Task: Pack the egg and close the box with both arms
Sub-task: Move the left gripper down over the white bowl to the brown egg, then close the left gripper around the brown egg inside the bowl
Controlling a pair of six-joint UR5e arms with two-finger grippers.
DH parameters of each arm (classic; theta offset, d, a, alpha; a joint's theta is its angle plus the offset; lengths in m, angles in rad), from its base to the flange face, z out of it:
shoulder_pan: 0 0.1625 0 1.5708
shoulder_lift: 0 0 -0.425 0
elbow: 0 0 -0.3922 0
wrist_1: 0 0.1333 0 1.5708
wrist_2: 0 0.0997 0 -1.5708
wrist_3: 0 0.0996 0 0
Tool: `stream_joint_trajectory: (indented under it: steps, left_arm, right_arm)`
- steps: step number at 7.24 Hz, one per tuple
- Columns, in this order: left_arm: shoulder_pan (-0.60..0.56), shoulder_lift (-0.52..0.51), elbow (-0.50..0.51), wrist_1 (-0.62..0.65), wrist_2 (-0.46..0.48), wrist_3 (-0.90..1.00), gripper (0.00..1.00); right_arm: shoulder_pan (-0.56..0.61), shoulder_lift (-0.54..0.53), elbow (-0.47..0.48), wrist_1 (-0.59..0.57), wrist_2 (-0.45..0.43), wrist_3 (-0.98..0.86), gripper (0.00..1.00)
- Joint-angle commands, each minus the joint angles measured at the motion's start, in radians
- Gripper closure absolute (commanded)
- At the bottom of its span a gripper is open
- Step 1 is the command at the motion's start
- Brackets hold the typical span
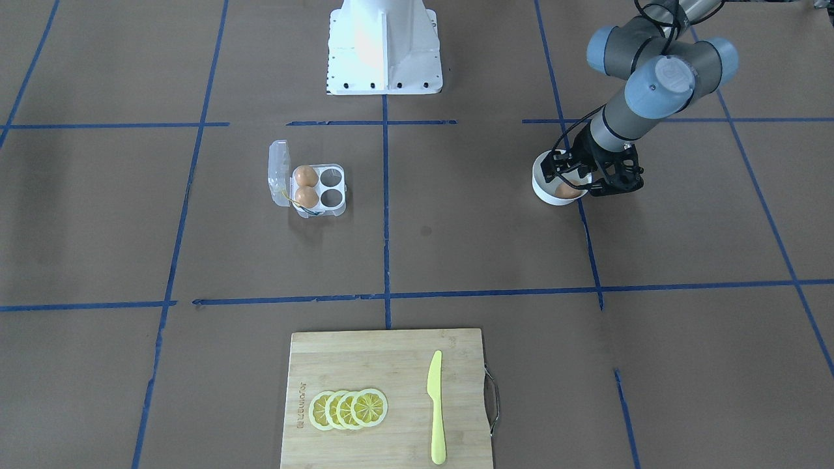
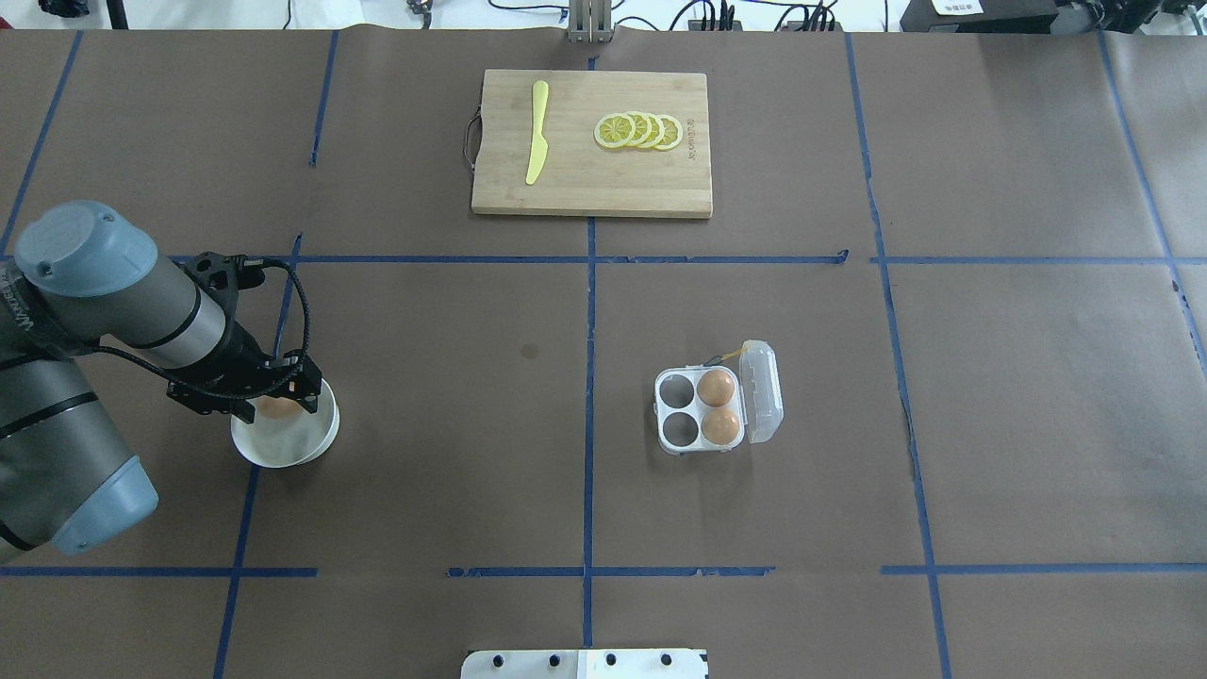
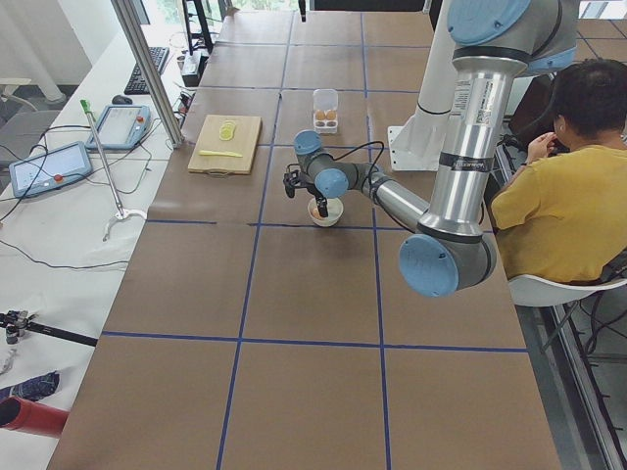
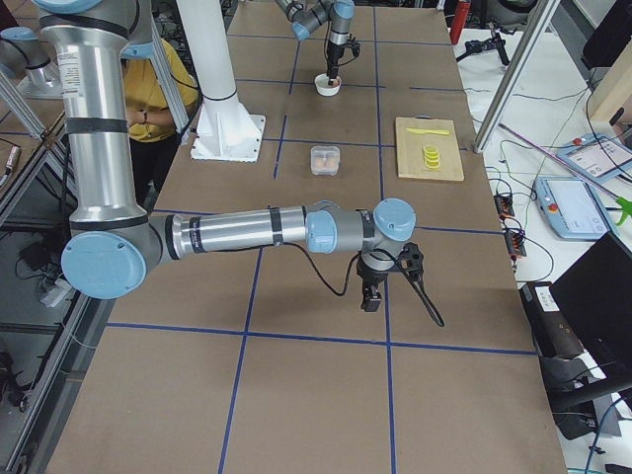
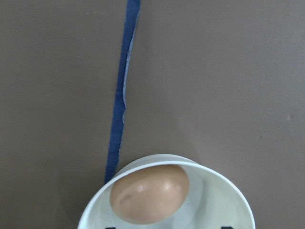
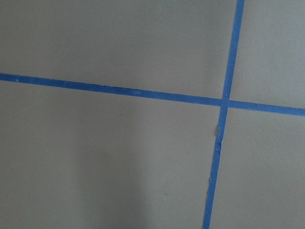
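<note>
An orange-brown egg [image 5: 150,193] lies in a white bowl [image 2: 283,457] at the table's left. My left gripper [image 2: 278,401] hangs over the bowl, open, with its fingers on either side of the egg; it also shows in the front view [image 1: 573,185]. The clear egg box [image 2: 660,412] stands right of centre with its lid [image 2: 762,391] open. Two eggs [image 2: 717,387] [image 2: 721,426] sit in the cups beside the lid, and the other two cups are empty. My right gripper [image 4: 373,296] shows only in the right side view, high over bare table. It is open.
A wooden cutting board [image 2: 592,179] at the far middle carries a yellow knife [image 2: 537,132] and lemon slices [image 2: 639,131]. The white pedestal [image 1: 384,45] stands at the robot's side. A person in yellow [image 3: 558,206] sits beside the table.
</note>
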Motion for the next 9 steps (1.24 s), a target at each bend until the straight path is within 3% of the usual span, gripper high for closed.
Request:
stream_joint_trajectory:
  steps: [1,9]
  left_arm:
    - [0.000,-0.003,0.019,0.000,0.000,0.000,0.21]
    - [0.002,-0.015,0.047,0.000,0.006,-0.002,0.25]
  right_arm:
    - [0.000,0.000,-0.001,0.000,0.001,0.001,0.00]
    - [0.000,0.000,-0.001,0.000,-0.001,0.001,0.00]
